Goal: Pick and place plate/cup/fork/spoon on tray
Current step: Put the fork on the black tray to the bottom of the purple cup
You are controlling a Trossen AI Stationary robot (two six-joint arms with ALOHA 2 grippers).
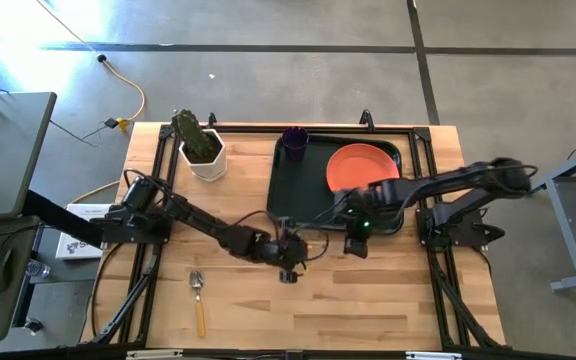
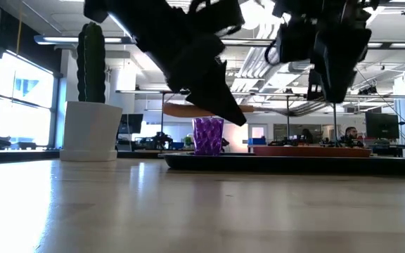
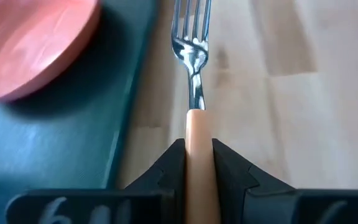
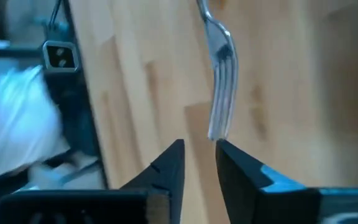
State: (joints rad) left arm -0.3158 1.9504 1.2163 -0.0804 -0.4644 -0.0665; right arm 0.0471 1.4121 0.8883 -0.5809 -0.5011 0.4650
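My left gripper (image 1: pixel 290 255) is shut on the fork (image 3: pixel 194 56), which has silver tines and an orange handle. It holds the fork above the bare wood just in front of the dark green tray (image 1: pixel 293 195). The orange-red plate (image 1: pixel 361 167) lies in the tray and the purple cup (image 1: pixel 295 140) stands at its far left corner. My right gripper (image 1: pixel 356 240) hovers at the tray's near edge, fingers slightly apart and empty. In the right wrist view the fork's tines (image 4: pixel 222 93) end just ahead of its fingertips (image 4: pixel 199 146). The spoon (image 1: pixel 198 300) lies flat on the table near the front. My left gripper pinches the fork's orange handle (image 3: pixel 197 134) between its two fingers. The fork runs straight out ahead of the fingers, tines away from them. The fingers slant down toward the table's right. The fork is lifted clear of the table, its handle (image 2: pixel 188 111) about level.
A white pot with a green cactus (image 1: pixel 203 150) stands at the far left of the table. Bare wood lies between the spoon and the tray's near edge. The tray's left half (image 3: pixel 55 155) is bare except for the cup.
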